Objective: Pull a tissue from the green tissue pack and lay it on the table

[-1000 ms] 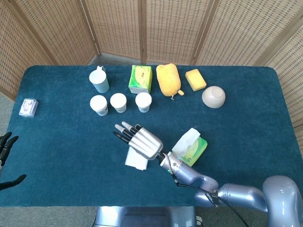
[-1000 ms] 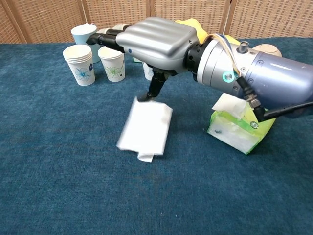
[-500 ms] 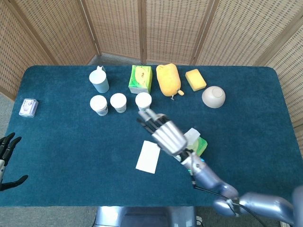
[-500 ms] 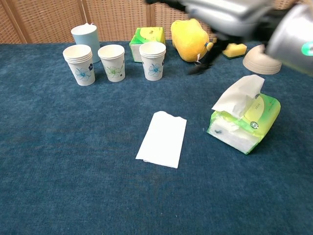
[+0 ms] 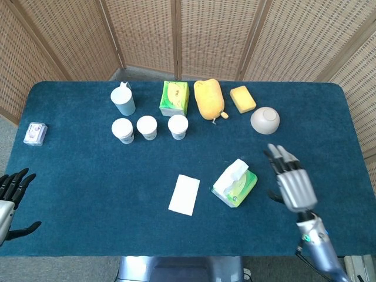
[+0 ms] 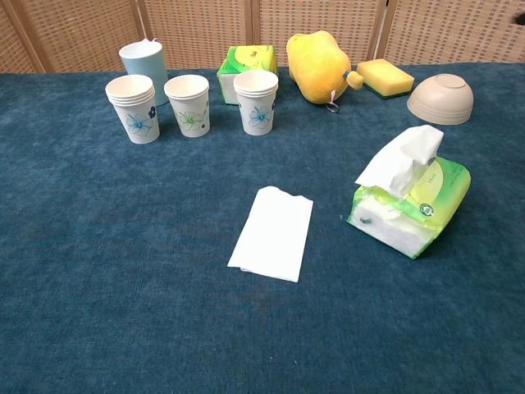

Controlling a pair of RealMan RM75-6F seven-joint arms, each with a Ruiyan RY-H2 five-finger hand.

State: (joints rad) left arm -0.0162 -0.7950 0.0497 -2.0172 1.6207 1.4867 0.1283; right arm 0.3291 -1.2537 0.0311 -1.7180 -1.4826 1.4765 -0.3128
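Note:
A white tissue lies flat on the blue table, left of the green tissue pack. Another tissue sticks up from the pack's top opening. In the head view my right hand hovers to the right of the pack, fingers spread and holding nothing. My left hand shows at the table's front left corner, fingers apart and empty. The chest view shows neither hand.
Along the back stand a light blue cup, a green box, a yellow plush toy, a yellow sponge and an upturned beige bowl. Three paper cups stand in a row. A small packet lies far left.
My right hand let go of the tissue, lifted off it and swung right past the pack. The tissue now lies flat on the table. The left hand barely shifted.

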